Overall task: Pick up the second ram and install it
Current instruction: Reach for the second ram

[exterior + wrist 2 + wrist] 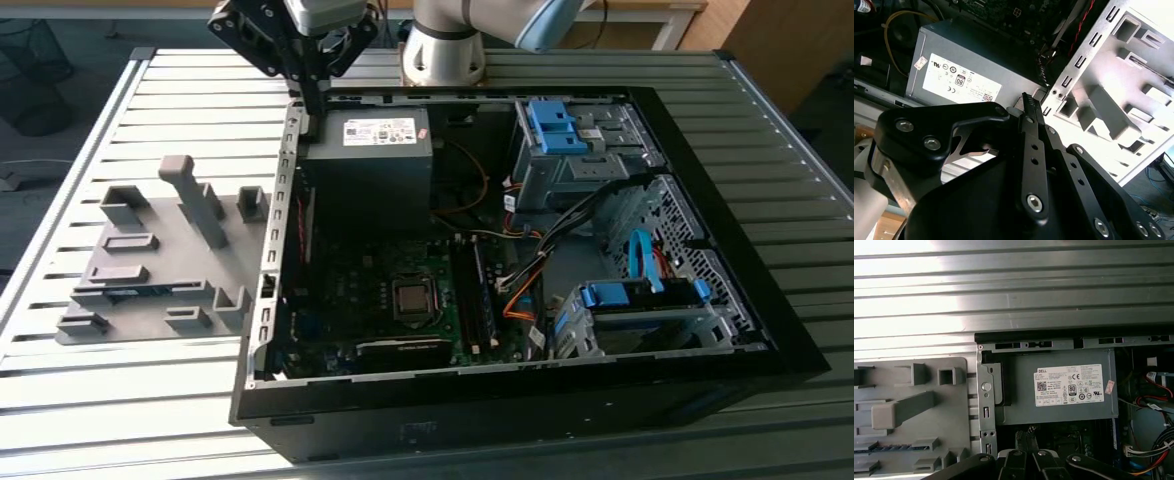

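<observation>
The second ram [138, 291] is a thin blue-green stick standing in a slot of the grey holder block [174, 235], to the exterior view's left of the open computer case [694, 230]. It also appears in the first wrist view, where the ram [891, 446] stands on its long edge in the holder [929, 380]. My gripper [310, 128] hangs over the case's rear corner beside the power supply [367, 165], well away from the ram. Its black fingers [1027, 100] are shut together with nothing between them. A darker green stick [477, 300] stands on the motherboard.
The case rests on a slatted metal table [134, 400]. Blue drive-bay clips [554, 125] and cables [534, 290] fill the case's far side. The case's metal rear wall [985, 405] stands between the holder block and the power supply [1064, 385].
</observation>
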